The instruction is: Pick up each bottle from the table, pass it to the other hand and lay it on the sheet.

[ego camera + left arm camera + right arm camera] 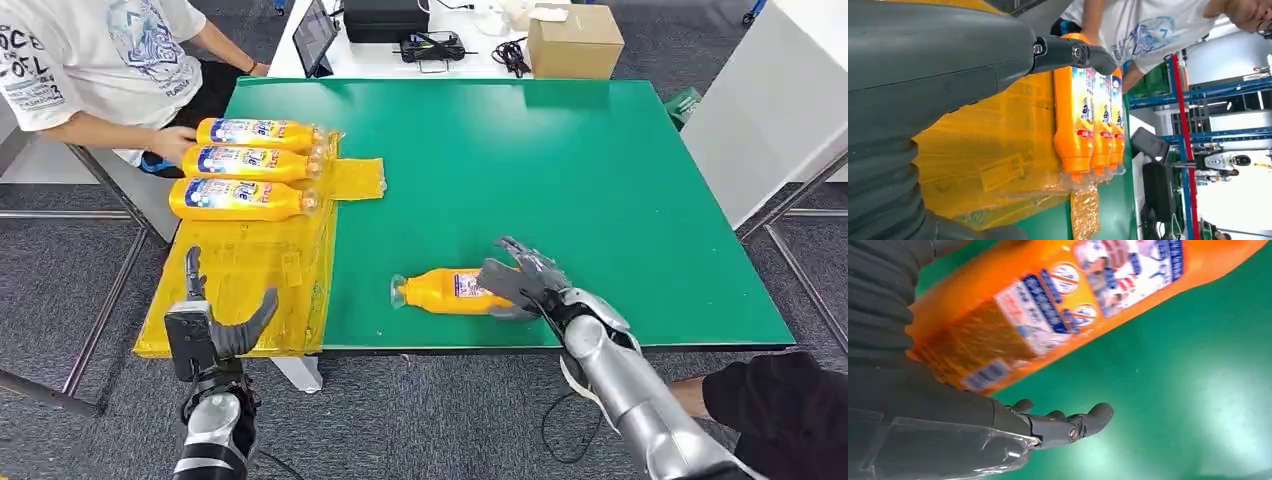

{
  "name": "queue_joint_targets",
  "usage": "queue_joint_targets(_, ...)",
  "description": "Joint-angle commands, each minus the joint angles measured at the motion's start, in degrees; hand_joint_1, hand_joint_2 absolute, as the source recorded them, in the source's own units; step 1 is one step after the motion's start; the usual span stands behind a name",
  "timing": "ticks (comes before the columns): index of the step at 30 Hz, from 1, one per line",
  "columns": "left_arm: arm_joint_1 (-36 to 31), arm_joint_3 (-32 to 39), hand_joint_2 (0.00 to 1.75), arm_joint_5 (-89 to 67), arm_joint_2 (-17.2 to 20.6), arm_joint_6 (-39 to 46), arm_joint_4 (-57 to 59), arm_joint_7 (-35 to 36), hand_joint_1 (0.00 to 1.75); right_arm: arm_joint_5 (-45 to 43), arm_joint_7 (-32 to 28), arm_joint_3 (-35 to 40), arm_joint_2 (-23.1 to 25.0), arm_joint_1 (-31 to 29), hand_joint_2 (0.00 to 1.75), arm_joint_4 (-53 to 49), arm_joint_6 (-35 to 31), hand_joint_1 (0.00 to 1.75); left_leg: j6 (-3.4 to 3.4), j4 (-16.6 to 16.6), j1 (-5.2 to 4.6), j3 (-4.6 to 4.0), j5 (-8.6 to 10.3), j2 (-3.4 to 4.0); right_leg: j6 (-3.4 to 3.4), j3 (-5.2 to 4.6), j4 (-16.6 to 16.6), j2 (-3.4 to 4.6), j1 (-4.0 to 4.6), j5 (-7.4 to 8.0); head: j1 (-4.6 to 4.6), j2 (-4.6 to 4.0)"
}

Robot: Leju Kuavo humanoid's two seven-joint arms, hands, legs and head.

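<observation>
The right hand (520,283) has its fingers spread around the base of the bottle (445,291) lying near the table's (600,180) near edge, not yet clasping. The left hand (215,325) waits open over the sheet (250,270) beside 3 laid bottles (250,165), ready to receive.

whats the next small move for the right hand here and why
Probably close the right hand around the bottle and lift it. The bottle lies on its side on the green table, and the hand sits at its base end with fingers apart, not yet gripping. Three bottles already lie on the yellow sheet, and the left hand waits open nearby for the pass.
</observation>
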Motion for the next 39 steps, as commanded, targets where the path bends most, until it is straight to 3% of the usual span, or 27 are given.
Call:
queue_joint_targets(1, -3.31, -1.71, 1.75, 0.91, 0.53, -0.95, 6.08, 0.44, 0.0, -0.56, 0.68, 11.46, 0.19, -14.47, 1.75, 14.3, 4.18, 0.0, -0.12, 0.0, 0.03, 0.38, -0.15, 0.2, -0.16, 0.31, 0.0, 0.19, 0.04, -0.09, 0.02, 0.0)
queue_joint_targets(4, -3.53, -2.17, 1.75, 2.0, 0.48, -2.03, 7.3, 1.08, 0.0, -1.77, 0.89, 17.33, -0.95, -22.69, 1.75, 18.08, 11.71, 0.0, -0.03, 0.03, -0.04, 0.13, -0.05, 0.14, -0.07, 0.06, 0.07, 0.17, -0.04, -0.04, 0.02, 0.0)
queue_joint_targets(7, -3.66, -2.47, 1.75, 2.93, 0.47, -2.49, 8.05, 1.32, 0.0, -2.83, 0.46, 22.0, -1.73, -26.84, 1.75, 18.79, 17.18, 0.0, -0.06, 0.11, -0.05, 0.23, -0.14, 0.3, -0.1, 0.11, 0.17, 0.28, -0.04, -0.08, 0.0, 0.0)
queue_joint_targets(13, -3.71, -4.47, 1.75, 3.73, 0.56, -2.94, 7.76, 1.44, 0.0, -10.55, 0.5, 28.46, -4.46, -25.92, 1.75, 14.55, 19.28, 0.0, -0.03, 0.0, -0.01, 0.16, -0.02, -0.02, -0.05, 0.14, 0.0, 0.0, -0.01, -0.04, 0.0, 0.0)
queue_joint_targets(21, -3.76, -4.66, 1.75, 3.83, 0.56, -2.84, 7.63, 1.47, 0.0, -11.34, 0.34, 29.19, -5.11, -25.68, 1.75, 13.77, 19.27, 0.0, -0.06, 0.02, -0.02, 0.25, -0.07, 0.0, -0.09, 0.23, 0.02, 0.02, -0.01, -0.09, 0.02, 0.0)
queue_joint_targets(25, -3.94, -6.03, 1.75, 4.26, 1.0, -3.18, 7.58, 1.65, 0.0, -18.89, 0.05, 34.86, -8.73, -26.2, 1.75, 9.56, 20.16, 0.0, -0.08, 0.08, 0.0, 0.24, -0.11, 0.01, -0.11, 0.21, 0.09, 0.03, 0.01, -0.11, 0.02, 0.0)
queue_joint_targets(31, -3.78, -6.36, 1.75, 4.51, 1.05, -3.11, 7.6, 1.85, 0.0, -21.66, 0.85, 39.34, -13.15, -25.28, 1.75, 1.67, 20.63, 0.0, -0.07, 0.06, 0.01, 0.3, -0.14, -0.01, -0.1, 0.29, 0.04, 0.02, 0.02, -0.14, 0.0, 0.0)
queue_joint_targets(39, -3.73, -6.63, 1.75, 4.55, 0.63, -3.23, 7.88, 2.29, 0.0, -20.39, 2.05, 43.92, -10.71, -20.99, 1.75, 3.7, 14.86, 0.0, -0.07, -0.07, 0.05, 0.33, -0.07, -0.02, -0.09, 0.35, -0.13, 0.01, 0.06, -0.05, 0.0, 0.0)
